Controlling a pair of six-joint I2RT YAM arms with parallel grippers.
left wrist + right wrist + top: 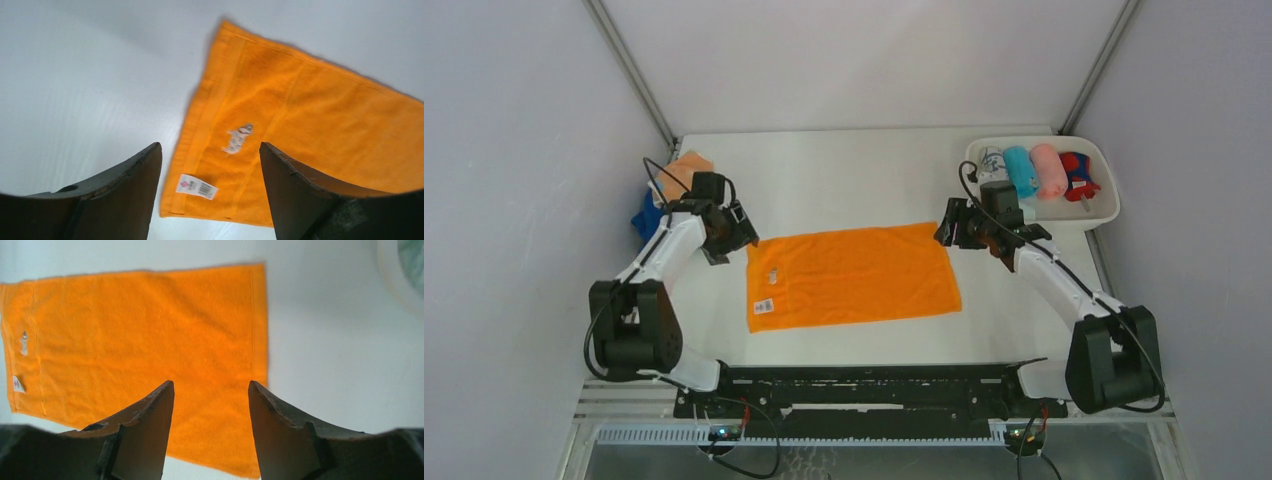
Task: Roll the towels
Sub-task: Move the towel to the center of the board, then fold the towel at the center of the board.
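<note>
Towel (852, 277) flat at centre of table (844, 180); left gripper (736, 233) and right gripper (950, 226) spread, empty. Pinch one corner only and your roll may skew.

A flat towel (852, 276) lies mid-tabletop (844, 180); rolled towels (1034, 172) sit in a tray (1064, 214) far right; a towel heap (686, 168) far left.

White tray (1069, 220) on table's (854, 180) far right

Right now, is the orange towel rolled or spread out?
Spread out: the orange towel lies flat on the table, all four corners showing.
</note>
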